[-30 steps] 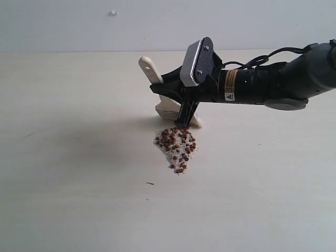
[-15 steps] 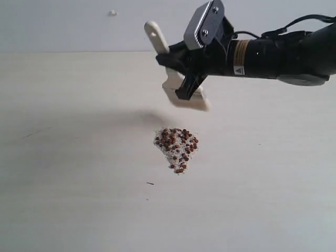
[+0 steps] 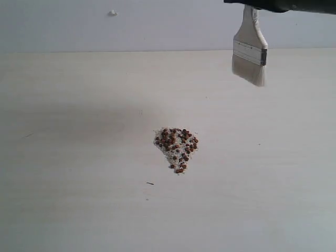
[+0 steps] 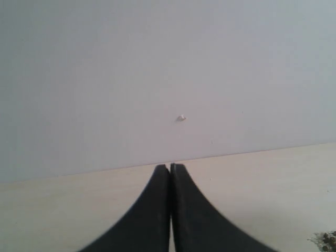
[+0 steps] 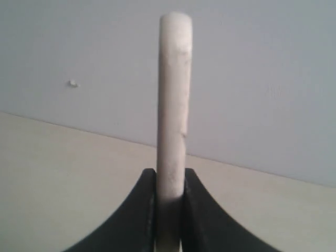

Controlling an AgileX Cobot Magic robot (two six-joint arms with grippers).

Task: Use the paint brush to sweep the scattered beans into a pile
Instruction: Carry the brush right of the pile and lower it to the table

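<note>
Lifted away over the last second, the paint brush (image 3: 250,55) now hangs at the exterior view's 1 o'clock; before, it was down at the heap's far edge. Nearest the camera, the beans (image 3: 176,148) lie gathered in one tight heap in the middle of the table (image 3: 79,173), with no obvious strays. Beyond them the brush hangs near upright, handle at 12 and bristles at 6, clear of the surface. The heap lies toward its 7 o'clock. The right gripper (image 5: 170,181) pinches the handle narrowly between its jaws. The left gripper (image 4: 170,170) is closed and empty; a blurred patch at its view's edge is probably the heap. The sweeping looks nearly done.
</note>
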